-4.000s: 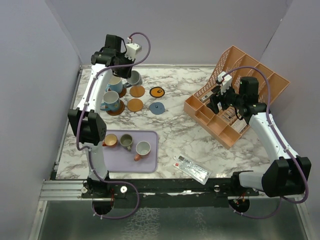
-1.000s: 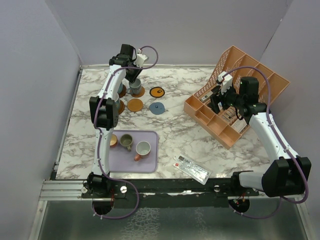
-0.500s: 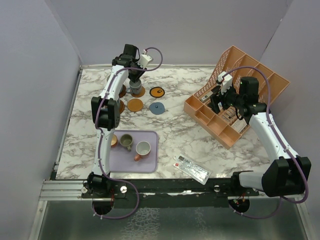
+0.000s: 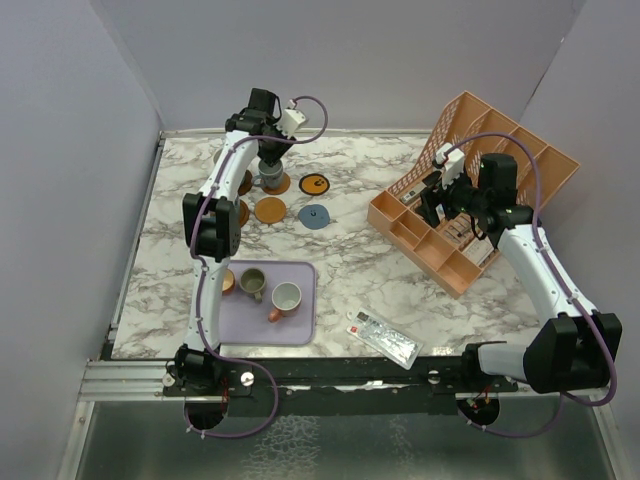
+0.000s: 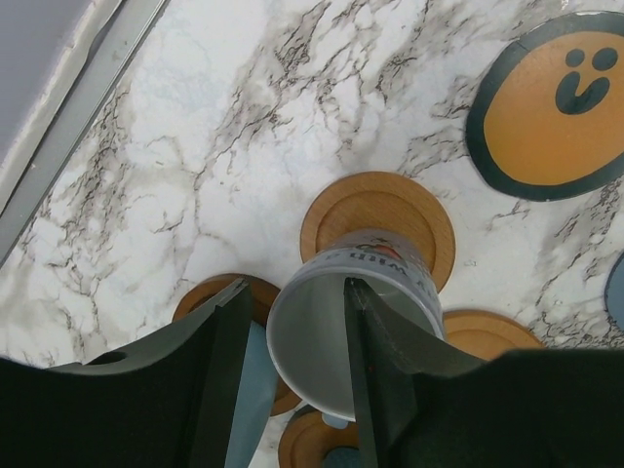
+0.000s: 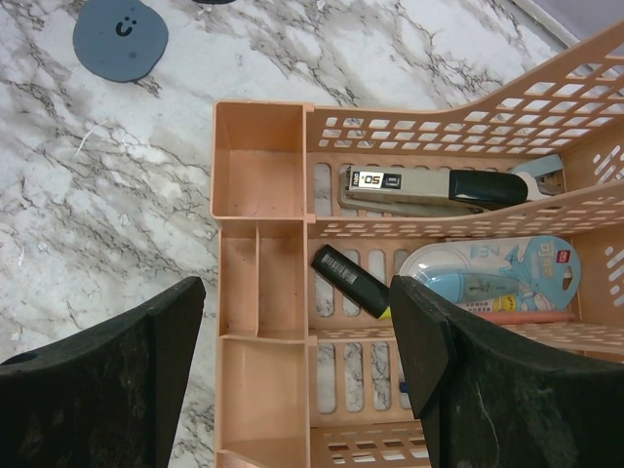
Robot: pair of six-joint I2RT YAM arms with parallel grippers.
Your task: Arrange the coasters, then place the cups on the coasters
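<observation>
1. Now the grey-white cup (image 5: 385,268) stands upright on a tan-orange coaster (image 5: 429,219) in the back-left cluster. Four seconds ago it hung in the air, carried nearer the back wall. By one second ago it was already down on this disc.
2. Since then the left gripper (image 5: 292,292) has begun to let go. Its fingers sit on either side of the cup's wall, and a sliver of gap shows beside the left one. The right finger overlaps the cup's outline, so contact there cannot be judged. I read the pincer as parted and no longer bearing the cup.
3. That makes this placement look finished, the third of six by my count. A light blue cup (image 5: 257,385) shows over a dark brown coaster (image 5: 200,297) just beside it. The overhead arm hides most of that pair.
4. Three discs lie bare: the second tan-orange coaster (image 4: 270,209), the smiley coaster (image 4: 316,184) and the grey-blue coaster (image 4: 315,215).
5. Three cups wait on the lavender tray (image 4: 300,322): the orange cup (image 4: 222,282), the olive-green cup (image 4: 252,284) and the pale cup with the salmon handle (image 4: 286,297).
6. Nothing has changed on the other side. The right gripper (image 6: 292,292) hangs spread wide and empty over the orange organiser (image 6: 261,146).
7. Likely next is a straight lift clear of the cup, since a sideways drag could tip it.
</observation>
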